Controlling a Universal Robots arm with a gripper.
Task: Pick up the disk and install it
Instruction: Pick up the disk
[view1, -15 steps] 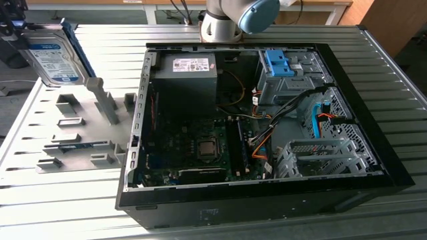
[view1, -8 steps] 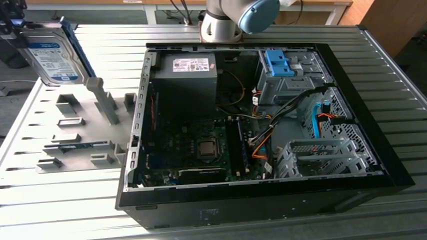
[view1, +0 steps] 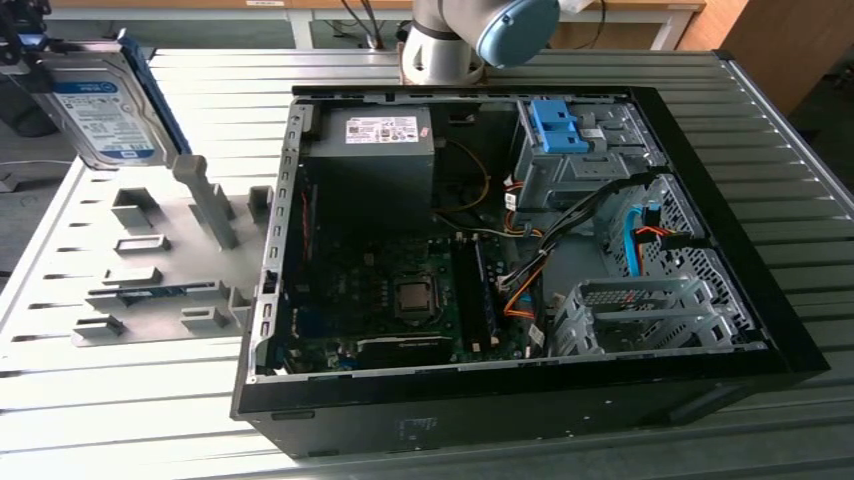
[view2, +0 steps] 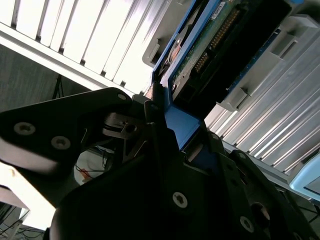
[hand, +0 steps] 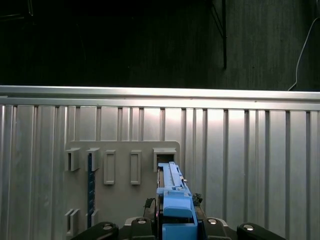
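Observation:
The disk (view1: 100, 105) is a silver drive with a blue-and-white label and blue side rails. It hangs in the air at the exterior view's far left, above the back end of the grey holder plate (view1: 147, 260). My gripper (view1: 16, 50) is at its upper left corner. In the first wrist view the gripper (hand: 172, 222) is shut on the blue rail of the disk (hand: 172, 192), whose far end overlaps a holder slot (hand: 165, 152). The second wrist view shows the disk's circuit-board side (view2: 210, 45) above the fingers (view2: 155, 120).
An open computer case (view1: 747, 300) lies at the exterior view's right on the ribbed metal table (view1: 120, 410). Inside it are a power supply (view1: 380, 130), a drive cage with a blue bracket (view1: 561, 125), a lower metal cage (view1: 641, 310) and cables. Several holders stand on the plate.

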